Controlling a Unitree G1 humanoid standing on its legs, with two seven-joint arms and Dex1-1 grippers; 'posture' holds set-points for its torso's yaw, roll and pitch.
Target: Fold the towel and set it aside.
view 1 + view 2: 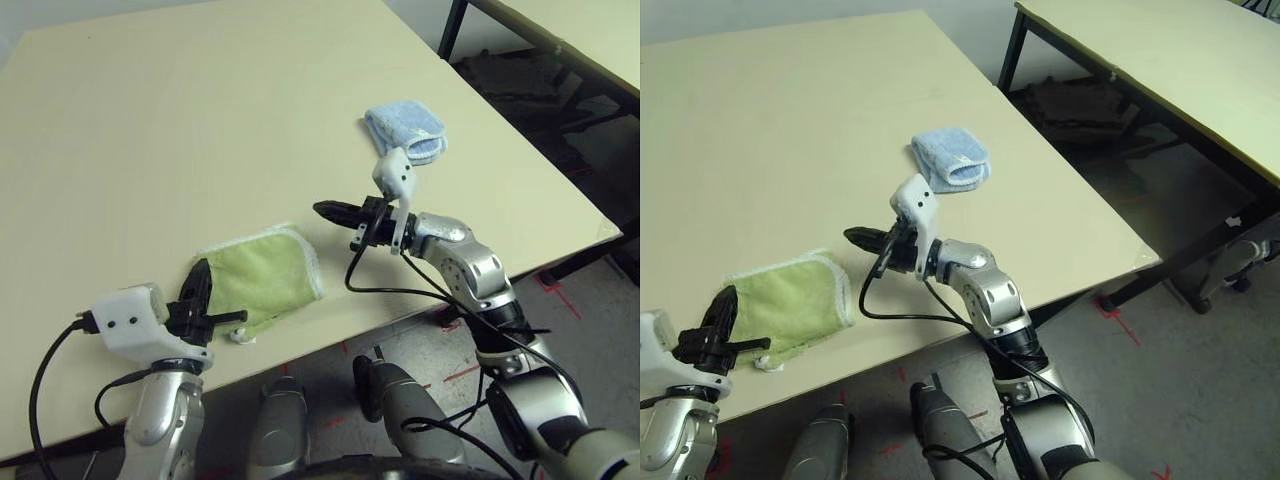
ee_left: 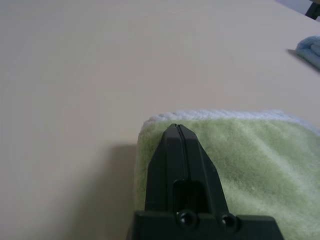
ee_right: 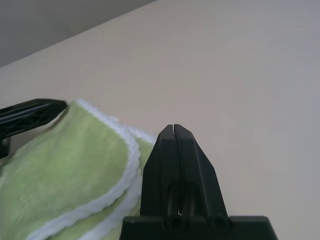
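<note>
The light green towel (image 1: 262, 277) lies folded near the table's front edge, its white stitched edging showing along the far and right sides. My left gripper (image 1: 201, 272) hovers over the towel's left end, fingers shut and empty; the left wrist view shows its closed tip (image 2: 178, 127) above the green terry (image 2: 260, 165). My right gripper (image 1: 322, 210) is shut too, held above the table to the right of and beyond the towel, pointing left. In the right wrist view its tip (image 3: 173, 128) is over bare table just right of the towel's scalloped edge (image 3: 131, 165).
A small light blue folded cloth (image 1: 405, 132) lies further back on the right of the cream table (image 1: 160, 130). The table's right edge drops to the floor, and a second table (image 1: 1160, 60) stands beyond a gap on the right.
</note>
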